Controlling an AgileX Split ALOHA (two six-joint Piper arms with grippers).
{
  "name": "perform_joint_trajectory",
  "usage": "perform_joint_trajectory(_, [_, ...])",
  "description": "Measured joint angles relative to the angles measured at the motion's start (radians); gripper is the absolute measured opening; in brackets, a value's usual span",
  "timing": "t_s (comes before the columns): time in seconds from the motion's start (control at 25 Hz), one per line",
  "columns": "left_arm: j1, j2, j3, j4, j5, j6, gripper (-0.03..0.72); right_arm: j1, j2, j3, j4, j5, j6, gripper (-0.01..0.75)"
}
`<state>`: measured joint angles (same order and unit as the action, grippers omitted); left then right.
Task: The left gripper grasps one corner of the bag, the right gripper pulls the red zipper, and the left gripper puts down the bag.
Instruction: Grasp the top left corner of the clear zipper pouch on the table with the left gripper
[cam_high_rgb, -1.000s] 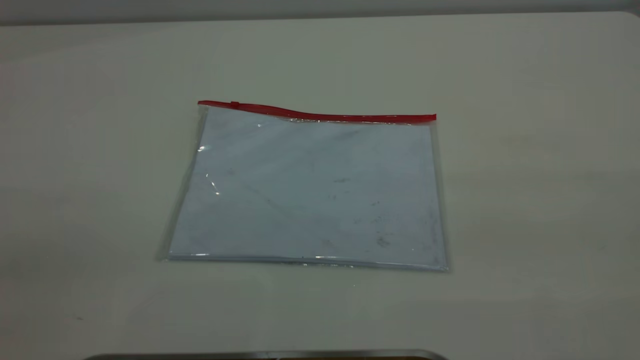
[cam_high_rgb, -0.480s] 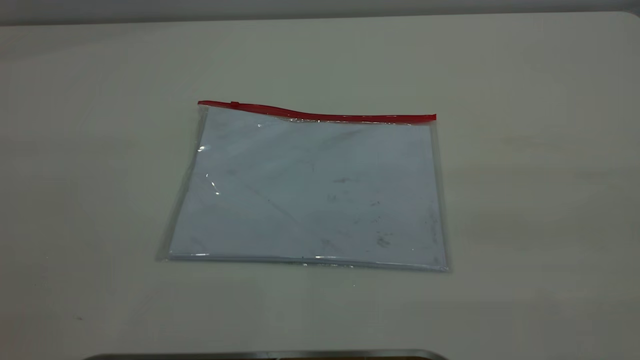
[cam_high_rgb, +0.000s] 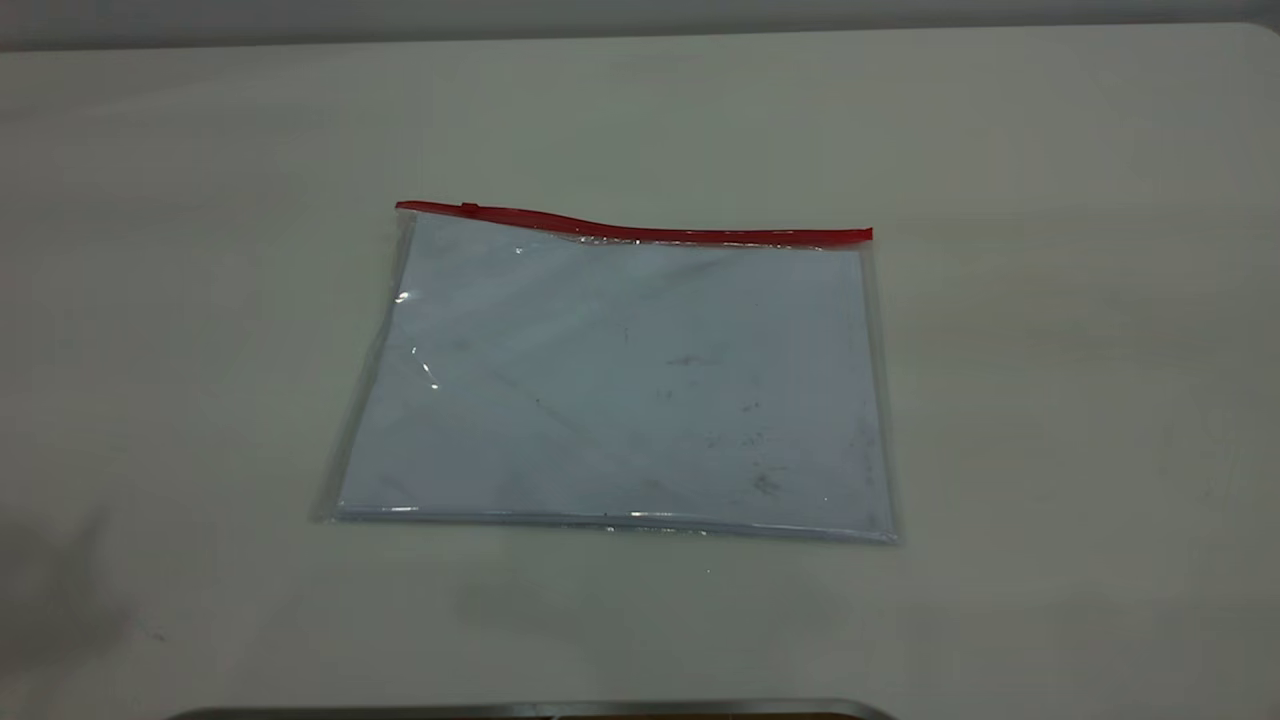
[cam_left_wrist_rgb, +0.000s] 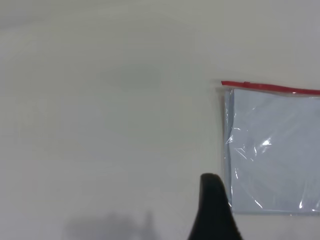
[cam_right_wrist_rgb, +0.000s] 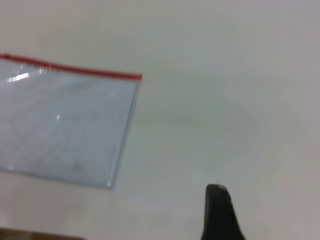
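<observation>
We are bringing the left gripper (cam_left_wrist_rgb: 214, 210), finger spread not discernible and nothing held, toward the bag (cam_high_rgb: 620, 385) lying flat on the table (cam_high_rgb: 1050, 300) just beside and ahead of its tip, aiming low under the slider-end corner of the red zipper (cam_high_rgb: 630, 226).

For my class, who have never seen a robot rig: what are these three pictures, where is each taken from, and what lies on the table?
A two-armed robot works at a table. One picture comes from an outside camera facing the arms. The other two come from cameras on each wrist, so the black shape at each edge is a finger of the left gripper and of the right gripper. Both hang above bare table beside the bag. On the table lies the bag, clear plastic with paper inside, flat. The red zipper runs along its far edge. Nothing is held.
</observation>
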<state>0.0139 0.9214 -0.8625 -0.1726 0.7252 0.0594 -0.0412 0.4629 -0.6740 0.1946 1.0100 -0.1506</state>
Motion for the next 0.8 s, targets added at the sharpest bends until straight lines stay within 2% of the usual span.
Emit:
perform_joint_trajectory(0.24, [0.0, 0.289, 0.0, -0.124, -0.118, 0.072, 0.59, 0.0, 0.182, 0.0, 0.052, -0.078, -0.01, 0.526])
perform_joint_trajectory(0.48, [0.0, 0.579, -0.028, -0.288, -0.245, 0.225, 0.59, 0.0, 0.315, 0.0, 0.134, -0.2, -0.065, 0.526])
perform_joint_trajectory(0.64, [0.0, 0.766, -0.126, -0.417, -0.245, 0.339, 0.59, 0.0, 0.416, 0.0, 0.186, -0.263, -0.119, 0.526])
perform_joint_trajectory(0.8, [0.001, 0.948, -0.289, -0.532, -0.169, 0.501, 0.59, 0.0, 0.515, 0.0, 0.197, -0.303, -0.158, 0.526])
